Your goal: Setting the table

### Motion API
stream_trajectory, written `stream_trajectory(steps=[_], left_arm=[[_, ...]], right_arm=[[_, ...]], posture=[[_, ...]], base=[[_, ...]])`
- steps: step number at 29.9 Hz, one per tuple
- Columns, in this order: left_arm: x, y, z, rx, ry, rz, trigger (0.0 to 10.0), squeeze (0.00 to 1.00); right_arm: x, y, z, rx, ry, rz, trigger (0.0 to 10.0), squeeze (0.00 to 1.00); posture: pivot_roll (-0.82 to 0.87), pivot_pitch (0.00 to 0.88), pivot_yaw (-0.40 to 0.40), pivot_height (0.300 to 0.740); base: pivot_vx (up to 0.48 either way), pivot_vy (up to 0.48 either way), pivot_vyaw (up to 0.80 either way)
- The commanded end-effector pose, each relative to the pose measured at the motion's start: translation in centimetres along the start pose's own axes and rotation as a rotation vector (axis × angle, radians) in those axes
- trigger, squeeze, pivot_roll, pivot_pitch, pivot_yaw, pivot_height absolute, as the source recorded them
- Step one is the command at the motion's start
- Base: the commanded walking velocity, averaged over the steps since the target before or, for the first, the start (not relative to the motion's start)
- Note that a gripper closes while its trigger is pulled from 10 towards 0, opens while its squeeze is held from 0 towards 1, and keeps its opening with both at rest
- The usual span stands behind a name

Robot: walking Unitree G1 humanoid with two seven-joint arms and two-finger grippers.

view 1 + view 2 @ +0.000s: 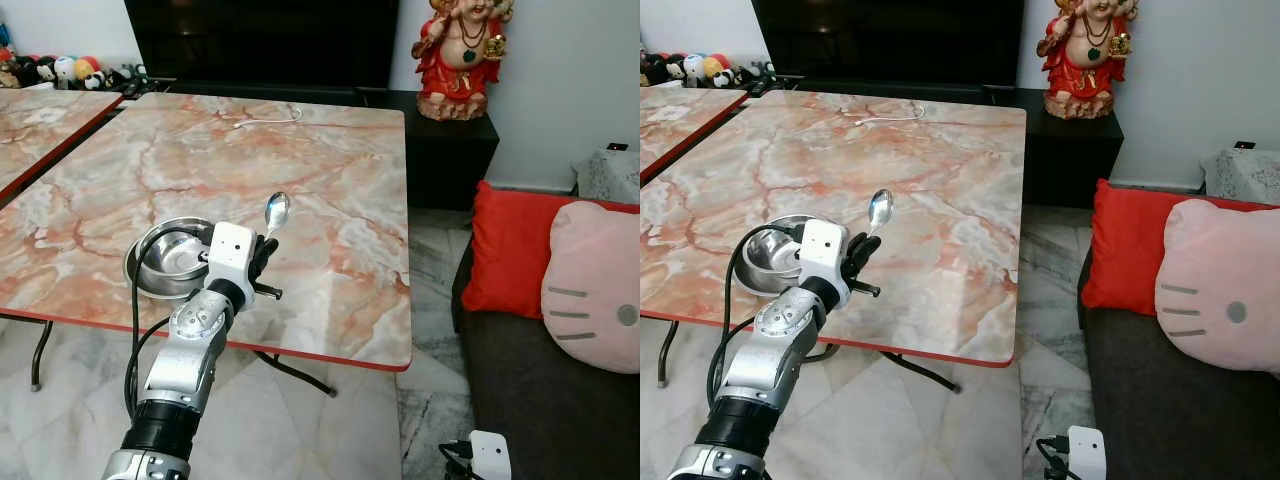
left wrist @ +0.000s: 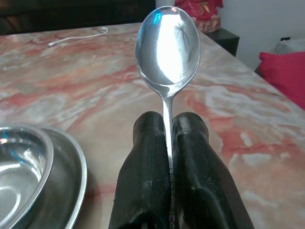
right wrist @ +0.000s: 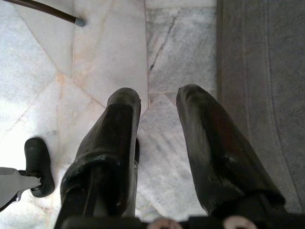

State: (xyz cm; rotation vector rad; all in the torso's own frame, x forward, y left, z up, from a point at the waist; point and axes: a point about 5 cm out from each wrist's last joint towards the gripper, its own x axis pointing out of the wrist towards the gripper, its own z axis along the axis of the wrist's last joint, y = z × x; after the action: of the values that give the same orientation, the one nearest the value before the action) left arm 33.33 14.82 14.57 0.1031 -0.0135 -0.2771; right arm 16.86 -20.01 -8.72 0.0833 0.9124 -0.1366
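Left end effector [image 1: 262, 252] grips spoon [image 1: 276, 212] beside nested steel bowls [image 1: 172, 259].

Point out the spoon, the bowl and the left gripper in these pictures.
spoon [image 2: 167, 47]: left wrist view, on its shiny bowl.
bowl [image 1: 170, 258]: left eye view, on its inner wall.
left gripper [image 2: 169, 126]: left wrist view, between the fingertips, at the handle.

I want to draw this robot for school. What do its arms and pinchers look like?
The left arm is shiny silver metal with round joints, a black cuff lower down and a white box at the wrist. A black cable loops beside it. Each gripper, left and right, has two long, thick, rounded black fingers.
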Motion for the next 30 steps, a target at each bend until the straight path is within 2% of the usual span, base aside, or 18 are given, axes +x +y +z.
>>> stream_trajectory(steps=[1, 8, 16, 23, 30], left_arm=[[-0.6, 0.7, 0.5, 0.024, -0.032, 0.022, 10.0, 0.0], [-1.3, 1.4, 0.1, 0.026, -0.022, 0.044, 10.0, 0.0], [-1.0, 1.0, 0.4, 0.032, -0.031, 0.021, 10.0, 0.0], [-1.0, 0.0, 0.2, 0.064, -0.018, -0.061, 10.0, 0.0], [-1.0, -0.3, 0.2, 0.077, -0.001, -0.09, 10.0, 0.0]], right_arm=[[0.0, -0.2, 0.0, -0.009, 0.009, -0.001, 10.0, 0.0], [0.0, -0.2, 0.0, -0.016, 0.008, -0.001, 10.0, 0.0], [0.0, -0.3, 0.0, -0.015, 0.008, -0.002, 10.0, 0.0], [0.0, -0.2, 0.0, -0.02, 0.009, 0.001, 10.0, 0.0], [0.0, -0.2, 0.1, -0.024, 0.009, 0.005, 10.0, 0.0]], posture=[[0.09, 0.0, -0.031, 0.74], [0.09, 0.0, -0.036, 0.74], [0.09, 0.0, -0.035, 0.74], [0.09, 0.0, -0.034, 0.74], [0.09, 0.0, -0.033, 0.74]], base=[[0.0, 0.0, 0.0], [0.262, 0.0, 0.0], [0.274, 0.0, 0.0], [0.0, 0.0, 0.0], [0.0, 0.0, 0.0]])
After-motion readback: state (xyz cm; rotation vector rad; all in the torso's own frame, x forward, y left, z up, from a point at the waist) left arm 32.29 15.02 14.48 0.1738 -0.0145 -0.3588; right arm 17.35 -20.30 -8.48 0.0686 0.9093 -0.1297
